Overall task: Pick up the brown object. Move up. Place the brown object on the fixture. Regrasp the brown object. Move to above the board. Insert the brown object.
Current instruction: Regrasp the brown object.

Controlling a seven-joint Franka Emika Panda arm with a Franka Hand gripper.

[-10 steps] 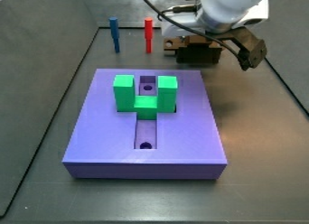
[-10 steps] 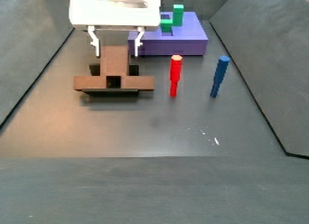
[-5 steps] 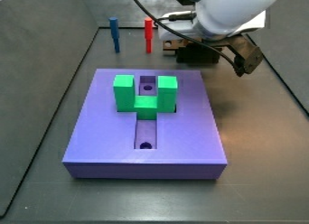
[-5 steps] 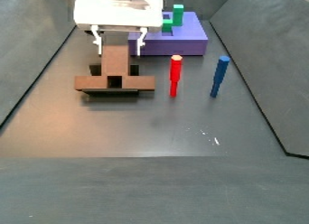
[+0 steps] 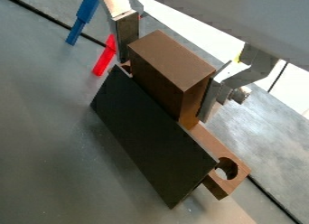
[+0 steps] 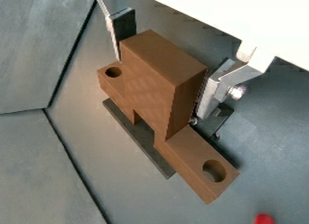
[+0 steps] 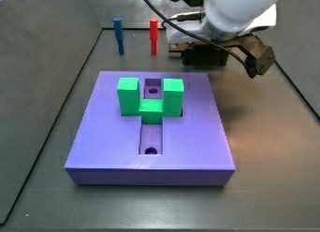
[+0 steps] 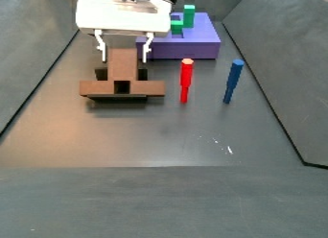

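The brown object [image 6: 151,79] is a mid-brown piece with a raised block in its middle and a bar with a round hole [image 6: 214,172] at its end. It rests on the dark fixture [image 5: 145,146], also seen in a wrist view [image 5: 169,74] and a side view [image 8: 121,69]. My gripper [image 6: 169,58] is open and straddles the raised block, one silver finger [image 6: 121,31] standing clear of it and the other [image 6: 218,88] close beside it. In both side views the gripper [image 8: 125,45] [image 7: 225,50] hangs over the piece, beyond the purple board [image 7: 188,133] in one and in front of it in the other.
A green U-shaped block [image 7: 150,95] stands on the board over its slot. A red peg [image 8: 186,81] and a blue peg [image 8: 233,81] stand upright beside the fixture. Dark walls [image 8: 38,79] ring the floor.
The gripper shifts only slightly over the brown object and stays open astride it. The brown object and the fixture have not moved.
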